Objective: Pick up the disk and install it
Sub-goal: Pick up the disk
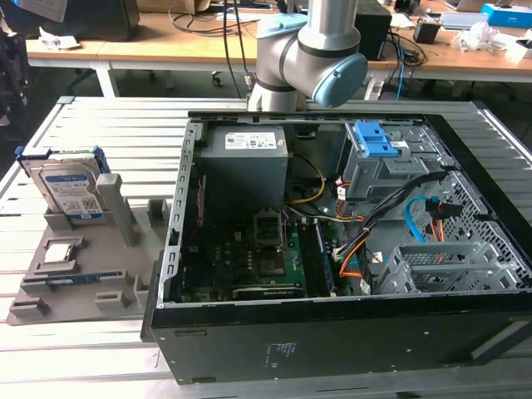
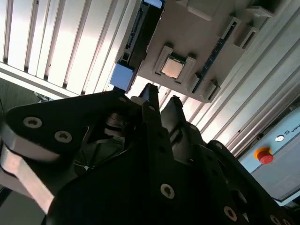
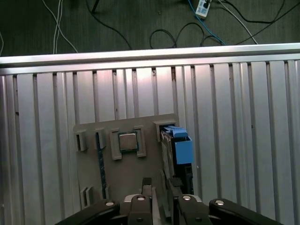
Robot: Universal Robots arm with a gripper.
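Disk (image 1: 71, 187) stands on edge in the grey holder (image 1: 125, 278) on the slatted table (image 1: 58, 353), on the exterior view's left, well clear of the open PC case (image 1: 332, 341). I see a silver body, a white label with a blue top band, and blue rails. Gripper (image 3: 160, 180) hangs above it. Fingers (image 3: 146, 183) show a narrow gap with nothing between them. Processor chip (image 3: 127, 141) sits just beside the disk.

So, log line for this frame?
object: silver hard drive with blue rails, upright in grey plastic tray | claw: holds nothing, apart from drive | install: not done
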